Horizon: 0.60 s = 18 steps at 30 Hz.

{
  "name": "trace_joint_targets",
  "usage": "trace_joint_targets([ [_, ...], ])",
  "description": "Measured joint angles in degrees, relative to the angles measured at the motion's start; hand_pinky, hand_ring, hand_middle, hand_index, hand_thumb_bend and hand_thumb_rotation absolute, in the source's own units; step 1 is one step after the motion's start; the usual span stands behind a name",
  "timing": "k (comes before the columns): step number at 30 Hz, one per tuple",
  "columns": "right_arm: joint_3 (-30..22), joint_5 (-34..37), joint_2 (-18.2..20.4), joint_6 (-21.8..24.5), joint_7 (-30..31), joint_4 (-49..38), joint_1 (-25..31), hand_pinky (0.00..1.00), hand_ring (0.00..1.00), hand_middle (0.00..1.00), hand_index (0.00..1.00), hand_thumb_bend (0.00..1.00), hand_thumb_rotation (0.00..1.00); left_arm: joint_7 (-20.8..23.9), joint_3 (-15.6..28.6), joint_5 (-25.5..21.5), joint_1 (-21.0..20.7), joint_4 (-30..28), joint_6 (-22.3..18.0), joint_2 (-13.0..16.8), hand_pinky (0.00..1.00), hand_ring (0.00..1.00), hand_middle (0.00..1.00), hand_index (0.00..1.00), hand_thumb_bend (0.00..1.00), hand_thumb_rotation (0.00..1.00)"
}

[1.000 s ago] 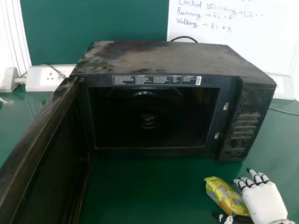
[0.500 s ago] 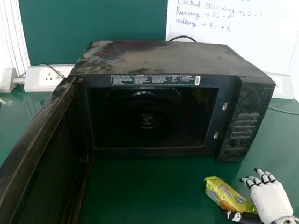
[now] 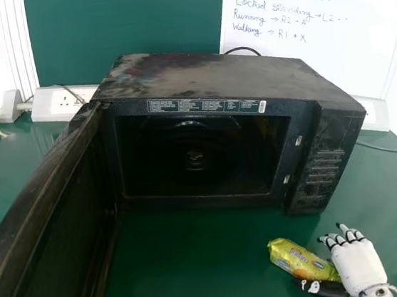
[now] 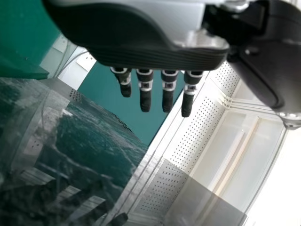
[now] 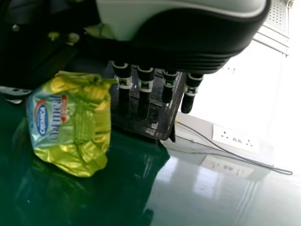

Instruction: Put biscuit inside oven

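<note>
the right robot hand [image 3: 359,266] is released, fingers nearly straight, with no grip closed on anything; the biscuit [image 3: 301,259] lies on the surface [image 3: 189,257] just to its left, the near end by its thumb [image 3: 318,287]; the left robot hand [image 4: 141,52] is loose too, fingers straight.

the likeliest trouble is the grasp; if the right robot hand closes with the biscuit this far toward the thumb, the slick wrapper may squirt out or slide away leftward, and a hard squeeze may crush what is inside; a pinch on the near end alone could let the far end droop and knock the sill on the way in.

the oven [image 3: 204,72] stands ahead of the right robot hand, its opening [image 3: 199,155] ahead and to the left; the control panel [image 3: 321,170] is in the way of a straight push, so knuckles or biscuit could bump it; the door [image 3: 57,229] hangs open well to the left and limits a wide swing; a cable [image 3: 383,148] lies beyond, ahead and to the right.
</note>
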Motion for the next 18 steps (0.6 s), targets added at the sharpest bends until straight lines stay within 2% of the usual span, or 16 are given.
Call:
trace_joint_targets([
  [9, 2.96, -1.32, -0.2, 1.22, 1.03, 0.07, -2.0, 0.91, 0.85, 0.88, 0.86, 0.92, 0.61, -0.02, -0.59, 0.0, 0.29, -0.18, -0.14, 0.02, 0.9, 0.94, 0.97, 0.91, 0.93, 0.64],
  [18, 4.83, -1.61, -0.2, 1.38, 3.79, -1.67, -3.79, 0.91, 0.84, 0.87, 0.86, 0.92, 0.57, 0.69, -1.47, 0.27, 0.73, -0.47, -0.59, 0.04, 0.9, 0.93, 0.96, 0.9, 0.95, 0.63],
])
